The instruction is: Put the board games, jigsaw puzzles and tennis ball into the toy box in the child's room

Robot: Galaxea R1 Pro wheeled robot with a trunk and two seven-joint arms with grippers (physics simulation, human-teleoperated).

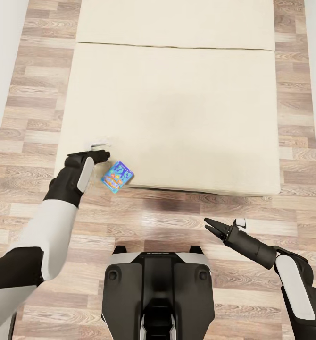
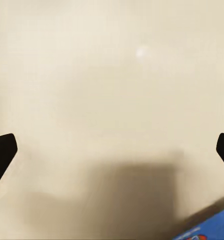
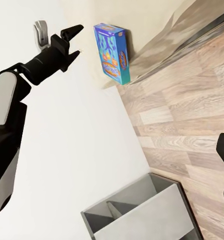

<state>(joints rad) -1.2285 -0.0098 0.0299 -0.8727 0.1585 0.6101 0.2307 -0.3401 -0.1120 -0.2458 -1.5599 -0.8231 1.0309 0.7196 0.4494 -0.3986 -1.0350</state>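
A big cream bed is seen from above in the head view, with wood floor all around it. A blue board game with a bright cartoon cover is seen at the near left corner of the bed, lying flat. In the right wrist view the same box is seen lying flat on top of the bed, at its corner. The left gripper is held just beside the blue box, over the bed corner. Its fingers are seen far apart in the left wrist view, with nothing between them but the cream bed, and a bit of the blue box is seen at the corner of that view. The right gripper is held low over the floor, well apart from the box. Its fingers are spread wide and nothing is held in them.
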